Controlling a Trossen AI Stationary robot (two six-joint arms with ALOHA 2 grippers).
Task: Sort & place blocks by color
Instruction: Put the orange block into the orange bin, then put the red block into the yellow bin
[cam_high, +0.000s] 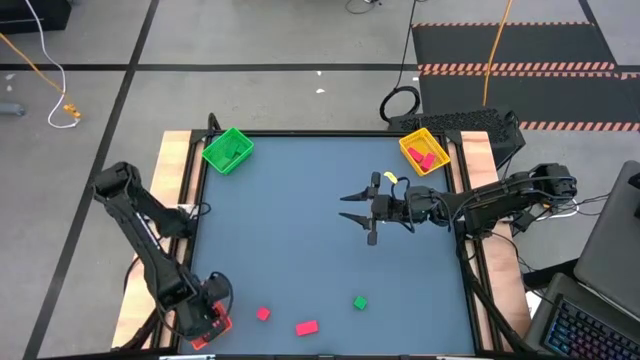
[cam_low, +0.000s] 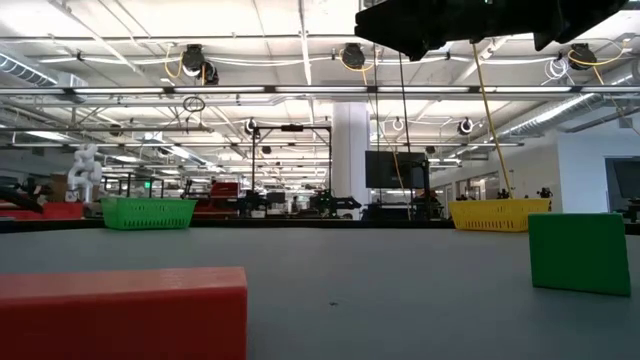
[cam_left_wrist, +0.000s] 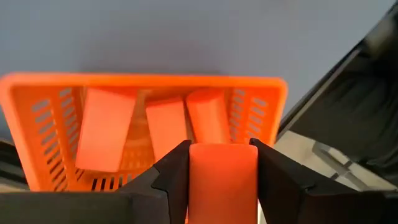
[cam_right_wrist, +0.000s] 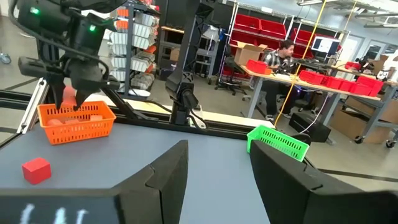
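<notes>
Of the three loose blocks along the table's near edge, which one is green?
The green cube, the one farthest toward the right arm's side. The small cube and the bar beside it are both pink-red.

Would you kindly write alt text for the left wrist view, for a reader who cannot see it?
The left gripper holds a salmon-orange rectangular block between its two dark fingers, directly above an orange slotted plastic tray. Three more salmon-orange blocks already lie inside the tray, which sits on the grey-blue table top near its edge.
</notes>
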